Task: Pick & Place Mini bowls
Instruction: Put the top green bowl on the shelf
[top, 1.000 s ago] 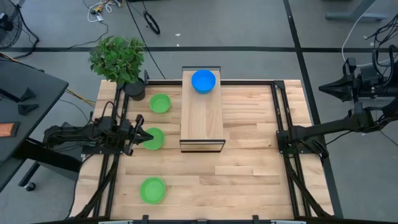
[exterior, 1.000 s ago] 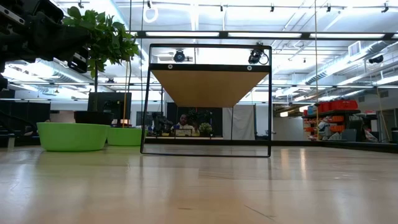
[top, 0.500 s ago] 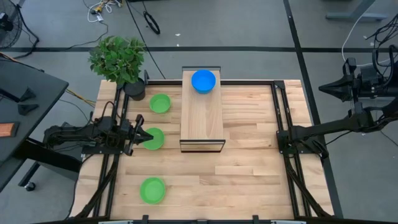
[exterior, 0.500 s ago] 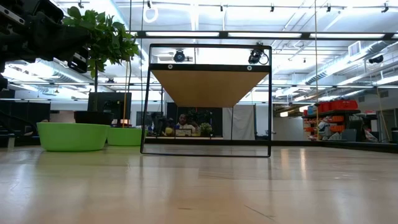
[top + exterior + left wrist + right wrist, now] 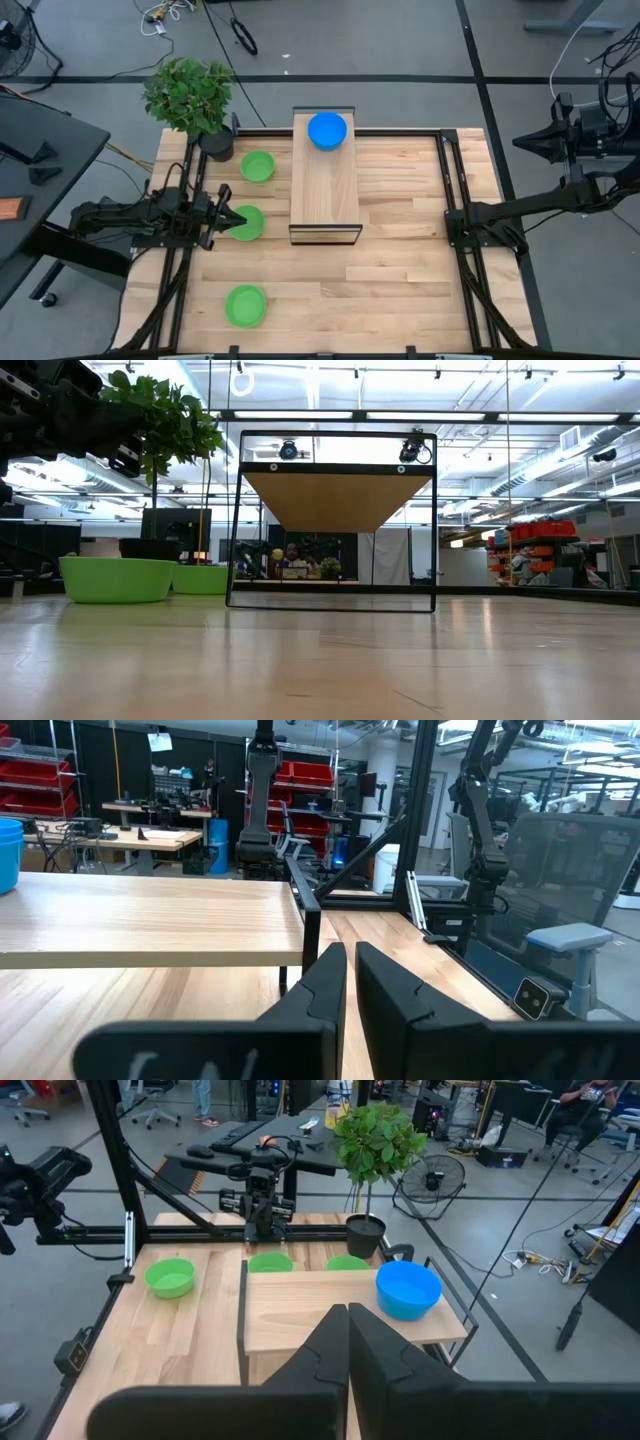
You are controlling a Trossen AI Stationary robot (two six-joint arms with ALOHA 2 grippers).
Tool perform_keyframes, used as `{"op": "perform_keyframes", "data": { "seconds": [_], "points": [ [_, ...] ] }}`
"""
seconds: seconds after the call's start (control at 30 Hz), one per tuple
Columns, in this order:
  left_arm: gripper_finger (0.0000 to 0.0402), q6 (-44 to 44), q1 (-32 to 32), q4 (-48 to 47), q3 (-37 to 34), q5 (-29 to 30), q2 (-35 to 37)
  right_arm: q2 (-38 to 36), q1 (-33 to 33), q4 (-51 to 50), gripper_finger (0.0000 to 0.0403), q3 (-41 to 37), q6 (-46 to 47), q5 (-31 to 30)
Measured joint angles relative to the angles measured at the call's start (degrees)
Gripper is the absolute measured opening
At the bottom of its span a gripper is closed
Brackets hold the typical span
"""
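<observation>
**Left pincer high above the middle green bowl; blue bowls up on the riser**

From above, three green mini bowls lie along the left side of the worktop (image 5: 400, 260): a far green bowl (image 5: 257, 165) near the potted plant (image 5: 190, 95), a middle green bowl (image 5: 243, 223), and a near green bowl (image 5: 245, 305). The blue bowl stack (image 5: 327, 130) sits at the far end of the wooden riser (image 5: 325, 185); how many bowls it holds cannot be told. The low view hides the riser's top, showing only its underside and two green bowls side by side on the left, and a person far behind. The right wrist view shows all three green bowls and the blue stack together.

The left pincer (image 5: 222, 222) is well above the left rim of the middle green bowl, its fingers (image 5: 330, 982) nearly pressed together with a slim gap. The right pincer (image 5: 452, 228) waits at the worktop's right edge, well apart from every bowl, fingers (image 5: 335, 1338) pressed together on nothing.

Bowls and arms lie as they did a second ago.
</observation>
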State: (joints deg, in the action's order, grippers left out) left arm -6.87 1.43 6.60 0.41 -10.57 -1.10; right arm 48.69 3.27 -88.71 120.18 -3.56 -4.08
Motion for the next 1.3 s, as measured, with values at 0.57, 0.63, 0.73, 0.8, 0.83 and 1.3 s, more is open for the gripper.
{"op": "perform_keyframes", "data": {
  "seconds": [0.57, 0.63, 0.73, 0.8, 0.83, 1.3],
  "points": [
    [0.003, 0.0, 0.0, 0.0, 0.0, 0.0, 0.0, 0.0, 0.0, 0.0, 0.0006, 0.0, 0.0, 0.0],
    [0.003, 0.0, 0.0, 0.0, 0.0, 0.0, 0.0, 0.0, 0.0, 0.0, 0.0006, 0.0, 0.0, 0.0],
    [0.003, 0.0, 0.0, 0.0, 0.0, 0.0, 0.0, 0.0, 0.0, 0.0, 0.0006, 0.0, 0.0, 0.0],
    [0.003, 0.0, 0.0, 0.0, 0.0, 0.0, 0.0, 0.0, 0.0, 0.0, 0.0006, 0.0, 0.0, 0.0],
    [0.003, 0.0, 0.0, 0.0, 0.0, 0.0, 0.0, 0.0, 0.0, 0.0, 0.0006, 0.0, 0.0, 0.0],
    [0.003, -0.2, 0.0, 1.6, 0.0, 1.6, 0.0, 0.0, 0.0, 0.0, 0.0006, 0.0, 0.0, 0.0]
  ]
}}
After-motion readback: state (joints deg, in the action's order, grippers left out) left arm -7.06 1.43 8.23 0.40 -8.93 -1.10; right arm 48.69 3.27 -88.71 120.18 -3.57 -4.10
